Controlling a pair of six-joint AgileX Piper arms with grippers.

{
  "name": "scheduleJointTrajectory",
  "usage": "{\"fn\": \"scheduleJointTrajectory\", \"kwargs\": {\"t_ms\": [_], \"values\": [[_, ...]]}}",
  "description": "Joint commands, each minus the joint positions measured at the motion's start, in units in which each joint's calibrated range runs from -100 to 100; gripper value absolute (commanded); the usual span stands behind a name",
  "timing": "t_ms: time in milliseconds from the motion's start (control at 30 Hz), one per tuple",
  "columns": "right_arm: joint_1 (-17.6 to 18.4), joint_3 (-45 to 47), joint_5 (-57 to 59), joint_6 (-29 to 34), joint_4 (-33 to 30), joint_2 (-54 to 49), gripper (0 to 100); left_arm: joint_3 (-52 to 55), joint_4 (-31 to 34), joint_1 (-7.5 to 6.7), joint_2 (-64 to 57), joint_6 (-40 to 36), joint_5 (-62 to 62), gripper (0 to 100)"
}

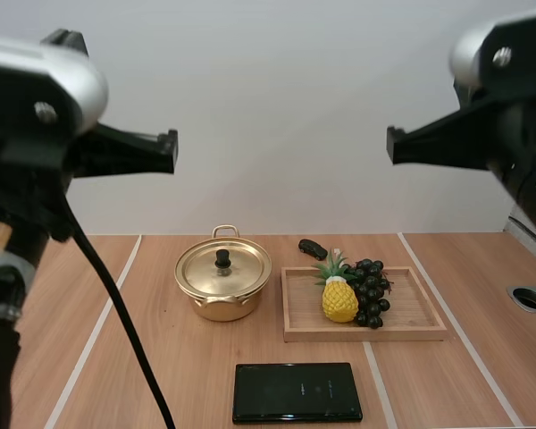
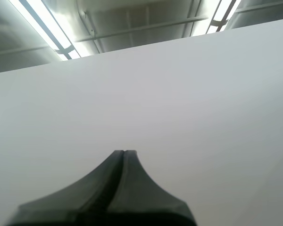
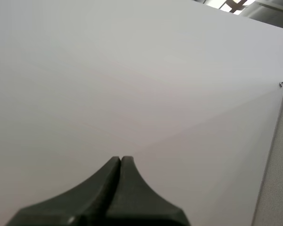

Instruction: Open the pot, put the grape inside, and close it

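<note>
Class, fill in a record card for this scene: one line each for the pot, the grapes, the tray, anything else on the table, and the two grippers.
pot: gold, on the table beside the tray, lid on
grapes: dark bunch on the tray, beside a pineapple
tray: wooden
other items: black flat rectangle near the table's front edge; small dark object behind the tray
left gripper: shut, empty, high above the table
right gripper: shut, empty, high above the table
</note>
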Motion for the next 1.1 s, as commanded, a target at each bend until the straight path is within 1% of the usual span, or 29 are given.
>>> {"fn": "scheduleJointTrajectory", "kwargs": {"t_ms": [0, 100, 200, 300, 400, 500, 600, 767, 967, 1067], "values": [[0.1, -10.4, 13.7, 4.1, 0.2, 5.8, 0, -8.1, -0.3, -0.15, 5.0, -2.1, 10.9, 0], [0.1, -20.3, 30.0, 7.8, 0.0, 13.0, 0, -17.2, -0.3, -0.15, 11.0, -2.8, 22.7, 0], [0.1, -28.6, 44.7, 7.8, 0.3, 20.6, 0, -24.8, -0.3, -0.15, 16.9, -2.8, 32.6, 0], [0.1, -34.9, 57.7, 7.8, 1.2, 28.5, 0, -31.0, -0.3, -0.15, 22.4, -3.2, 40.4, 0], [0.1, -39.7, 67.5, 7.8, 2.0, 35.1, 0, -36.1, -0.3, -0.15, 27.1, -3.8, 45.8, 0], [0.1, -42.7, 74.3, 7.9, 2.9, 40.7, 0, -41.0, -0.3, -0.15, 31.9, -4.1, 51.7, 0], [-0.1, -44.3, 74.3, 7.9, 3.6, 44.8, 0, -45.4, -0.3, -0.15, 37.7, -4.1, 60.5, 0], [-0.9, -44.5, 74.3, 7.9, 3.7, 47.6, 0, -51.0, -0.3, -0.15, 47.8, -4.1, 74.7, 0], [-0.9, -44.4, 74.3, 7.9, 7.3, 51.1, 0, -53.5, -0.6, -0.15, 58.2, -4.1, 84.4, 0], [-0.9, -44.4, 74.3, 7.9, 7.3, 53.3, 0, -53.5, -0.6, -0.15, 61.9, -4.1, 88.5, 0]]}}
